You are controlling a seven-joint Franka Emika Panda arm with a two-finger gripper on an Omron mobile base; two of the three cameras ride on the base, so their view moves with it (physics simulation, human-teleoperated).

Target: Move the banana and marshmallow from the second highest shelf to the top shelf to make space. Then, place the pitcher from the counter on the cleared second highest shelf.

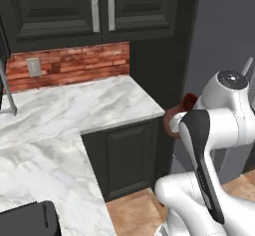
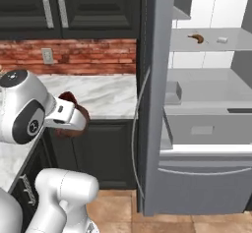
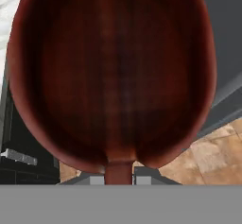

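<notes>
My gripper point(image 3: 119, 176) is shut on the loop handle of the reddish-brown pitcher point(image 3: 113, 72), whose round belly looms close in the hand view. The pitcher point(image 2: 78, 115) hangs in the air off the front edge of the white marble counter point(image 2: 106, 92), partly hidden behind my forearm; its rim and handle point(image 1: 178, 111) peek out beside the arm. The small banana point(image 2: 196, 38) and the tiny white marshmallow point(image 2: 222, 40) lie side by side on the top shelf point(image 2: 236, 43). The second highest shelf point(image 2: 211, 85) below them is bare.
The open grey door edge point(image 2: 153, 104) stands between the pitcher and the shelves. A box-like bin point(image 2: 206, 129) sits on the inside of the open fridge door. Dark cabinets point(image 1: 124, 155) run under the counter, red brick point(image 1: 74, 65) behind it, tiled floor point(image 2: 118, 207) below.
</notes>
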